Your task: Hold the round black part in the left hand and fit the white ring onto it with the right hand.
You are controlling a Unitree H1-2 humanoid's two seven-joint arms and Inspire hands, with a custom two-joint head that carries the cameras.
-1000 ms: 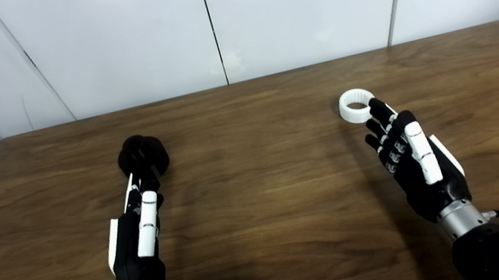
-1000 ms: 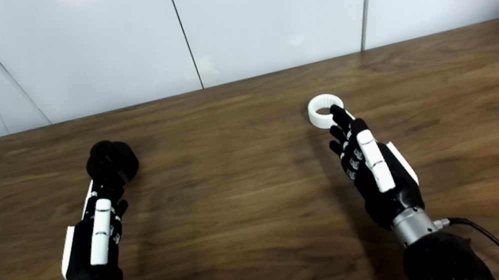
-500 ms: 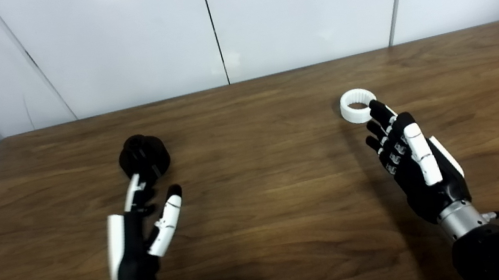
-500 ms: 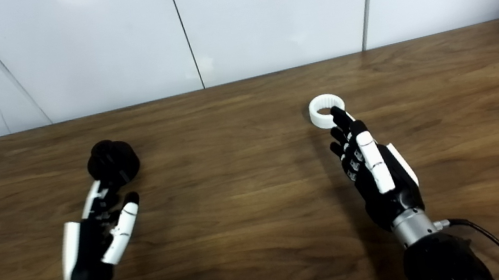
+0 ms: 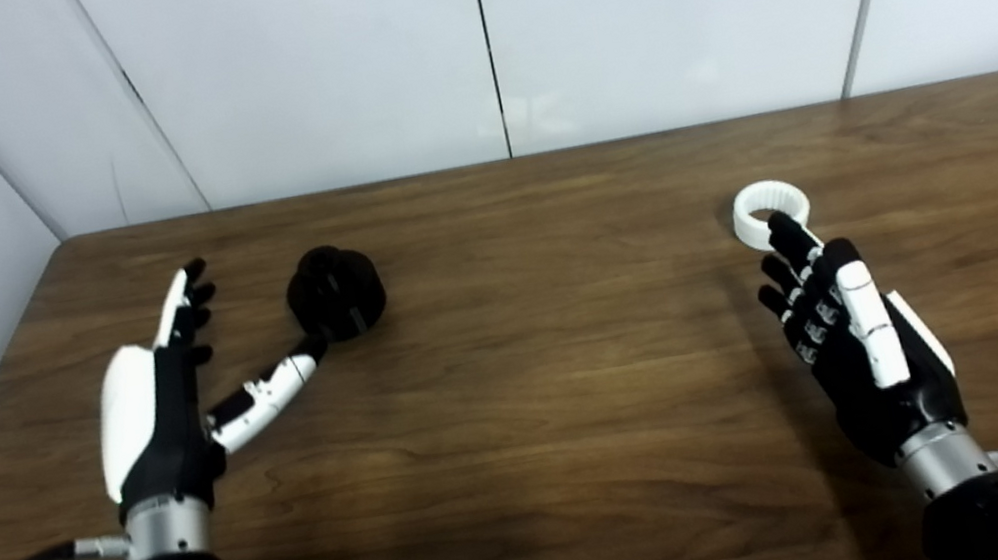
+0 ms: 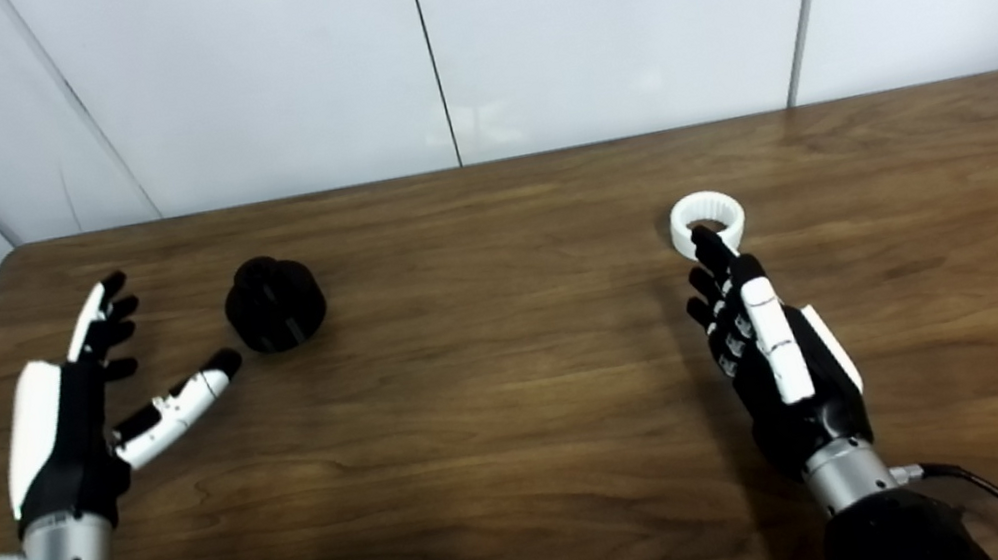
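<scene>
While both my arms come up from the bottom edge, neither hand is holding anything. My left hand (image 5: pixel 160 408) sits at the left of the frame with its fingers (image 5: pixel 184 307) stretched out and pointing toward the back wall, and the thumb (image 5: pixel 269 389) swung way out to the right, so it's spread wide with nothing in it. The black part (image 5: pixel 336 291) rests on the table (image 5: pixel 537 385) just right of that hand, in the left-centre of the frame. In the left eye view the thumb tip looks like it reaches the part's lower left edge; in the right eye view there's a small gap between them, so I can't say if they really touch.

My right hand (image 6: pixel 775 355) is at the lower right, fingers straight and close together side by side, not curled round anything. The ring (image 6: pixel 707 222) lies flat on the table right beyond it, right of centre. My longest fingertip (image 6: pixel 703 238) overlaps the ring's near rim, though I can't tell whether it's touching or just hovering over it.

Ring and part are well apart.
</scene>
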